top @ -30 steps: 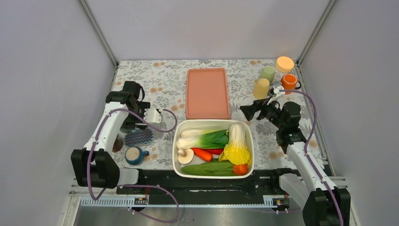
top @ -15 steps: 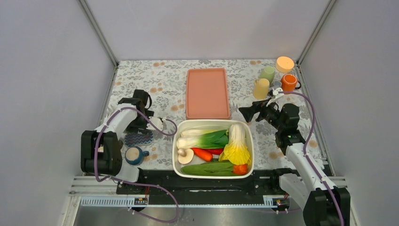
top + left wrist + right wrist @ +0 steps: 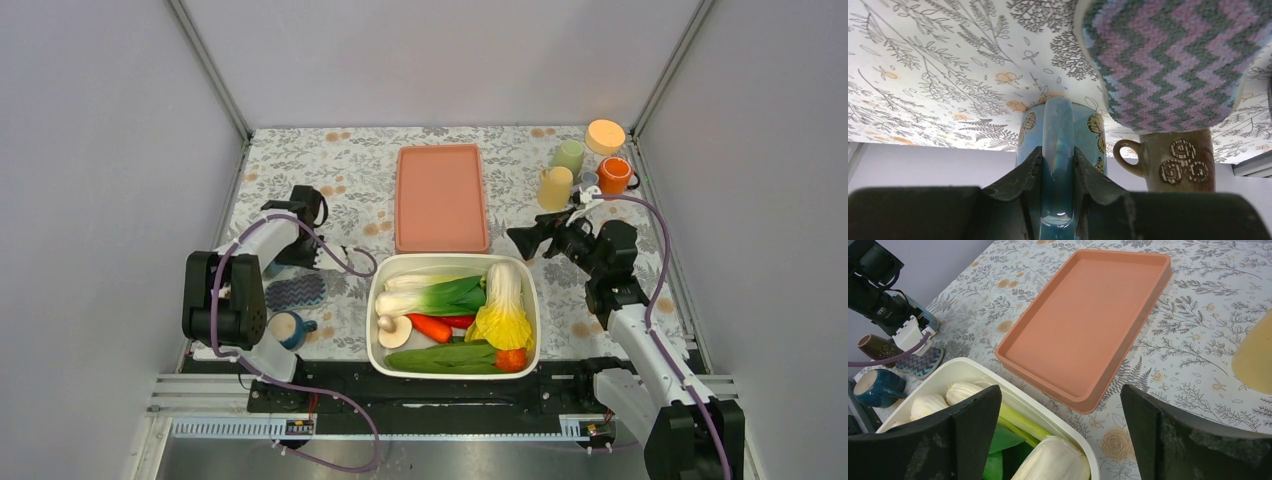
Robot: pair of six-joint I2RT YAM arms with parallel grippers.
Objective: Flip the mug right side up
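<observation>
A plain dark-blue mug (image 3: 286, 329) stands on the table by the left arm's base. Its cream inside faces up and its handle points right. In the left wrist view the blue butterfly mug (image 3: 1058, 125) shows with its handle gripped between my fingers. My left gripper (image 3: 322, 258) hangs over the far end of the zigzag sponge (image 3: 295, 292), shut on the butterfly mug's handle. From the right wrist view the butterfly mug (image 3: 873, 387) is at the left gripper (image 3: 915, 335), held by it. My right gripper (image 3: 1060, 392) is wide open over the tub's far corner.
A brown spiral-patterned mug (image 3: 1183, 160) stands beside the blue one, left of the sponge. A white tub (image 3: 371, 300) of vegetables fills the middle front. Behind it lies a salmon tray (image 3: 440, 195). Several cups and an orange mug (image 3: 615, 175) cluster at the back right.
The left arm has come down, and its jaws have gone from wide open to nearly closed. The dark-blue mug and the right arm have not moved.
</observation>
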